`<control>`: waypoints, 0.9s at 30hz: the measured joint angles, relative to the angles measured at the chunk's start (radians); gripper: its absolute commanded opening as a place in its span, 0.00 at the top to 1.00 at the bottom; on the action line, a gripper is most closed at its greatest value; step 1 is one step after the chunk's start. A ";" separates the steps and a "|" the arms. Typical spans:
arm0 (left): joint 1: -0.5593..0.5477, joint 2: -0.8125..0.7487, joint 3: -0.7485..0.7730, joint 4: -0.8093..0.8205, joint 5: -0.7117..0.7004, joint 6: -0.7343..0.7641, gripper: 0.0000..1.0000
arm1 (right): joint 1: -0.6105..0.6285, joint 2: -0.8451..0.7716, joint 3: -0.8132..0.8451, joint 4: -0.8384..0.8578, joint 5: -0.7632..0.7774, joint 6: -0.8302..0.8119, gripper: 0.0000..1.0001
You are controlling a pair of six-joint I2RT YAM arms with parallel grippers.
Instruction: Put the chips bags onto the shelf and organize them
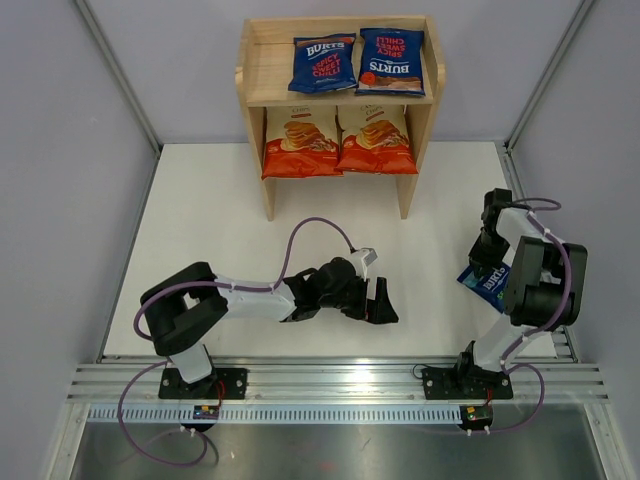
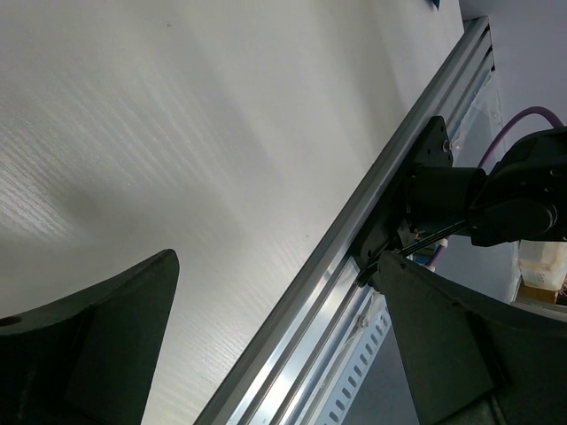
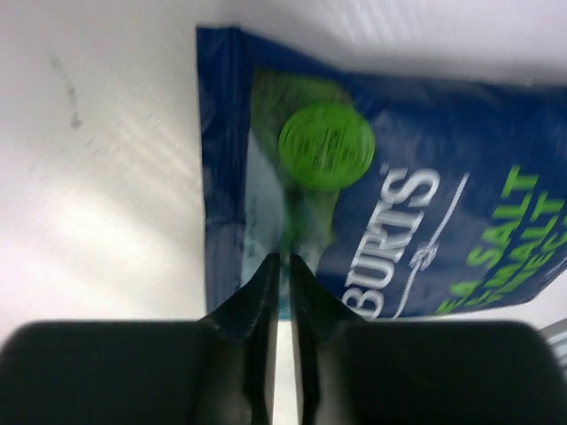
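Wood shelf holding four bags, the fifth lying by my right arm.

White table (image 1: 200, 200) spreads under me, and at its far edge stands the shelf (image 1: 262, 70): two orange-red bags (image 1: 300, 142) (image 1: 377, 140) sit side by side on the lower tier, two blue BURTS bags (image 1: 323, 62) (image 1: 390, 60) lie flat on top. The green-lettered bag (image 1: 483, 281) (image 3: 399, 177) lies on the table's right side, well apart from the shelf, under my right arm. My left gripper (image 2: 276, 266) hangs spread wide over bare table near the rail (image 2: 354, 230), with nothing between its fingers. My right gripper (image 3: 285, 258) has its fingers drawn to a thin slit, tips at the bag's near edge below the round green sticker (image 3: 326, 146); whether they pinch that edge I cannot tell.
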 measured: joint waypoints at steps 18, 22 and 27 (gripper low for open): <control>0.000 -0.016 0.000 -0.036 -0.035 0.015 0.01 | 0.000 -0.169 -0.054 0.098 -0.082 0.038 0.38; 0.000 -0.016 -0.002 -0.036 -0.035 0.025 0.01 | 0.000 -0.069 -0.008 0.100 -0.051 0.001 0.27; 0.000 -0.016 -0.007 -0.036 -0.034 0.045 0.01 | 0.000 0.007 0.031 0.113 0.026 -0.055 0.24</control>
